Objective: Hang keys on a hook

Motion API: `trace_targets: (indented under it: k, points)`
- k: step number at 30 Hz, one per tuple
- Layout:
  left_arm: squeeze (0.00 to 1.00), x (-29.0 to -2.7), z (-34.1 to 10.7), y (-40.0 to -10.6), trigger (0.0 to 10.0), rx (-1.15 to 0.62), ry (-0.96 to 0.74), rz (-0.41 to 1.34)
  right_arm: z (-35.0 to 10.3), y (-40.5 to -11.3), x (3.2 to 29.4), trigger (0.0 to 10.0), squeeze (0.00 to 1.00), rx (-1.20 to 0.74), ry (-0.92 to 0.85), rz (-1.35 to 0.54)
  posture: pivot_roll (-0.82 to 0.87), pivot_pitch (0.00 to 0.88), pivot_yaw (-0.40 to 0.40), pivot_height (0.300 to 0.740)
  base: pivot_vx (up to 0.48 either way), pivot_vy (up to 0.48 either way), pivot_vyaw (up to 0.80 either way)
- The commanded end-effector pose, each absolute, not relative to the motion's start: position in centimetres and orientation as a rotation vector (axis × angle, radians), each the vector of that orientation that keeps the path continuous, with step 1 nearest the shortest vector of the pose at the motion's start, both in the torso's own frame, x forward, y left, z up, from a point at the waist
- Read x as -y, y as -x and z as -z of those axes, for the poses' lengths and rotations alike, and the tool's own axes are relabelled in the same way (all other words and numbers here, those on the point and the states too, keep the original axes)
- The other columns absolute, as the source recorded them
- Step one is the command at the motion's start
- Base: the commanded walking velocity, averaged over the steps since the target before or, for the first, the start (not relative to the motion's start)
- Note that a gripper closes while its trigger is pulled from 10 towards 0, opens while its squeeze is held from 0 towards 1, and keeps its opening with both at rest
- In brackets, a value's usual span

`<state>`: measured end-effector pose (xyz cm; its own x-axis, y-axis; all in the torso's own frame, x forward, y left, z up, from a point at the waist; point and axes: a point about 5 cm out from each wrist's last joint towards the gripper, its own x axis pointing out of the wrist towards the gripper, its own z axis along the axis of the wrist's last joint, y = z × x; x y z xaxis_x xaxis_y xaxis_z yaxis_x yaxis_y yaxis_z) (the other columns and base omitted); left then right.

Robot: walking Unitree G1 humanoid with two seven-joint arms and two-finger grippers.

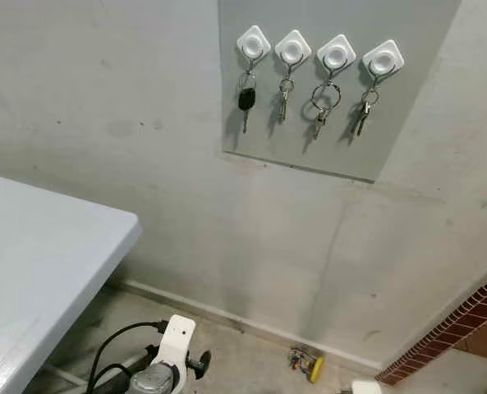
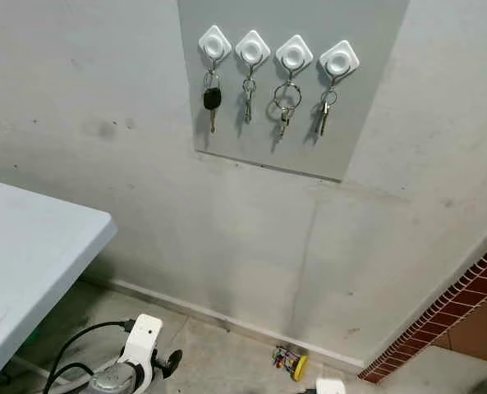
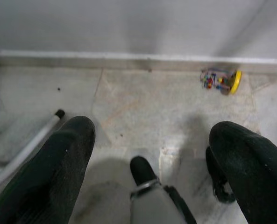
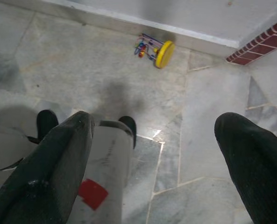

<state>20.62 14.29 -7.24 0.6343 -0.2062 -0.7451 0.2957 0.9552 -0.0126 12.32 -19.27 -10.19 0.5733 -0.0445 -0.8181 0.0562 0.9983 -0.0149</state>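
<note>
White hooks [image 1: 318, 51]: four in a row on the grey board [image 1: 407, 123], high above both claws.
Keys [image 1: 326, 105]: one bunch on every hook.
Left gripper [image 3: 152, 154]: fingers apart, holding nothing, well above the floor [image 3: 143, 107].
Right gripper [image 4: 152, 158]: fingers apart, holding nothing.
Toy [image 4: 154, 49]: ahead of both claws, by the wall.

No readable text, numbers or brand marks anywhere. A plain red square sticker [image 4: 92, 193], lower left of the right wrist view, sits on a white robot part; it is blank.
</note>
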Motion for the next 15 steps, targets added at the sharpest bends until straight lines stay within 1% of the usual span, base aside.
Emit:
trace_targets:
  k: [1,3,4,5,6,15]
  points:
    - [0.0,-15.26,7.74,-19.73,10.0,-0.875,-0.131,0.266,10.44,-11.73,19.14,10.0,1.0,-0.985,-0.015,0.06,-0.05,0.0,0.024,0.74,0.0,0.0,0.0]
    - [0.0,-15.53,7.84,-19.52,10.0,-0.881,-0.136,0.264,10.44,-11.77,19.01,10.0,1.0,-0.984,-0.02,0.06,-0.05,0.0,0.027,0.74,0.0,0.0,0.0]
    - [0.0,-15.64,7.88,-19.43,10.0,-0.884,-0.136,0.262,10.44,-11.81,18.95,10.0,0.82,-0.983,-0.024,0.061,-0.05,0.0,0.027,0.74,0.0,0.0,0.0]
    - [0.0,-15.75,7.93,-19.33,10.0,-0.888,-0.138,0.26,10.43,-11.86,18.92,10.0,0.57,-0.982,-0.026,0.061,-0.05,0.0,0.027,0.74,0.0,0.0,0.0]
    - [0.0,-15.96,8.02,-19.15,10.0,-0.895,-0.154,0.261,10.37,-12.05,18.86,10.0,0.0,-0.975,-0.027,0.064,-0.06,0.0,0.031,0.74,0.0,0.0,0.0]
    - [0.0,-16.16,7.96,-19.24,10.0,-0.893,-0.142,0.242,10.21,-12.66,18.66,10.0,0.0,-0.959,-0.043,0.061,-0.05,0.0,0.03,0.74,0.0,0.0,0.0]
